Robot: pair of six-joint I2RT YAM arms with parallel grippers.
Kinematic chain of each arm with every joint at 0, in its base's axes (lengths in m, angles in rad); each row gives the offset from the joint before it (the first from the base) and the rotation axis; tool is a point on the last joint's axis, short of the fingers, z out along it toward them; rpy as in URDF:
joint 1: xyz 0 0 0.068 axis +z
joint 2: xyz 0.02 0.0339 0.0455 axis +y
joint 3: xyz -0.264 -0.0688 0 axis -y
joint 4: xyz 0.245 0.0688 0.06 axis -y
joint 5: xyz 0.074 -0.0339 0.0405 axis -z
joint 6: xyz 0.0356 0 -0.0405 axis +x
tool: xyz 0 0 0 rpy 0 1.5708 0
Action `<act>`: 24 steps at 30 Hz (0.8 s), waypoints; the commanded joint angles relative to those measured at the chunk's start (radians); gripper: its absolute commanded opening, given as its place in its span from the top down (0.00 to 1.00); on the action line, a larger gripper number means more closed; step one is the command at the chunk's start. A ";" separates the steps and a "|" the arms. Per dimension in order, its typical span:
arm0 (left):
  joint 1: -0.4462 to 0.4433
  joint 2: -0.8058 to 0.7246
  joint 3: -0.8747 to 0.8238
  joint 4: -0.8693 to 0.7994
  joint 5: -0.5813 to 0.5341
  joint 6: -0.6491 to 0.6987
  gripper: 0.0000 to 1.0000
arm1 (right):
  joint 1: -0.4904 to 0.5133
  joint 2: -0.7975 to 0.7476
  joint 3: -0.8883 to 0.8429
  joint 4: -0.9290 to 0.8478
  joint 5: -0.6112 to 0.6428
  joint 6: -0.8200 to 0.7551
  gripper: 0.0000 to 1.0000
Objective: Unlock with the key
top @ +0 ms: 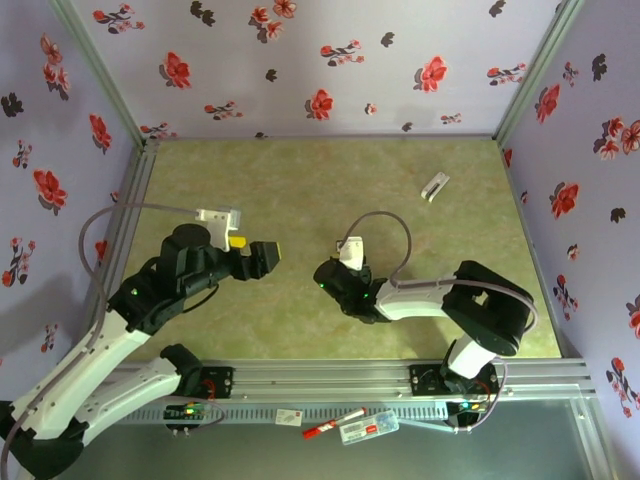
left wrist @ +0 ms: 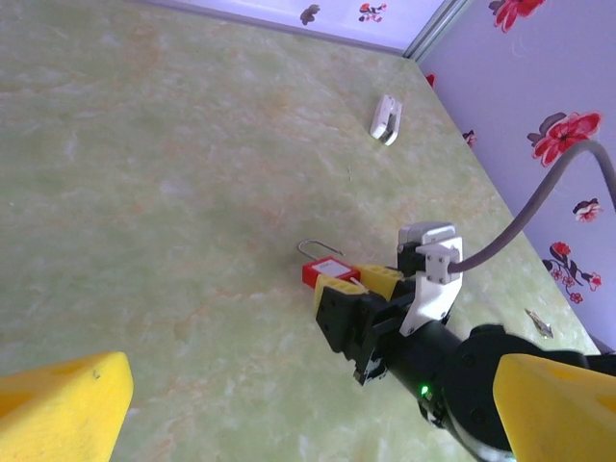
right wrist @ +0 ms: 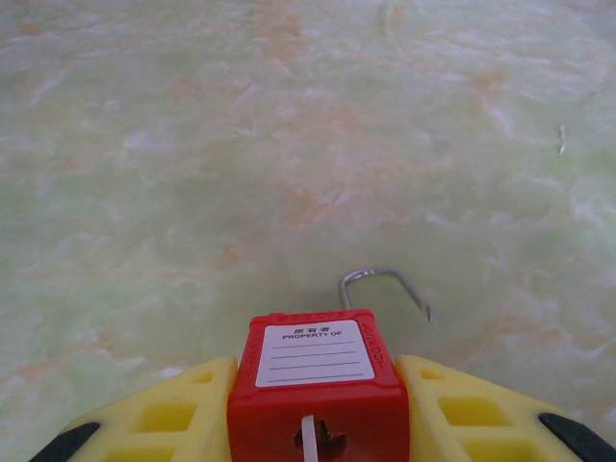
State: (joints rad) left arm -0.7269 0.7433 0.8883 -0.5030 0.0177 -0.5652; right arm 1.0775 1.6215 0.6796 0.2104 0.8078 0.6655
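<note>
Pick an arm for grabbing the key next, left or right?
Left, likely. The left pincer is open and empty; the right pincer is shut on the red padlock. Caveat: the key lies on the table beyond the right arm, so a long reach.

Red padlock [right wrist: 313, 380]: one counted. White clip-like piece [top: 435, 186]: one counted. Small grey key [left wrist: 537, 324]: one counted, seen lying on counter [left wrist: 144, 192]. Hands: two counted, left hand [top: 255, 252] and right hand [left wrist: 348, 289]. Robot arms: two counted.
</note>
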 commanded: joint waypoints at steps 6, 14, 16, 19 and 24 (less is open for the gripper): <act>0.010 -0.065 -0.033 -0.037 -0.035 0.003 0.03 | 0.079 0.045 0.032 -0.077 0.060 0.160 0.96; 0.012 -0.118 -0.066 -0.049 -0.048 -0.014 0.03 | 0.103 0.057 0.039 -0.150 0.050 0.254 0.59; 0.012 -0.128 -0.069 -0.052 -0.051 -0.016 0.03 | 0.106 0.043 0.042 -0.155 0.048 0.257 0.45; 0.012 -0.139 -0.070 -0.062 -0.059 -0.019 0.02 | 0.111 0.020 0.052 -0.169 0.038 0.237 0.34; 0.012 -0.142 -0.065 -0.063 -0.064 -0.025 0.02 | 0.120 -0.063 0.048 -0.188 0.008 0.233 0.24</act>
State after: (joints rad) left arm -0.7231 0.6083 0.8261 -0.5587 -0.0200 -0.5728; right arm 1.1854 1.6249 0.7094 0.0536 0.8143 0.8814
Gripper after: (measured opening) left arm 0.980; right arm 0.763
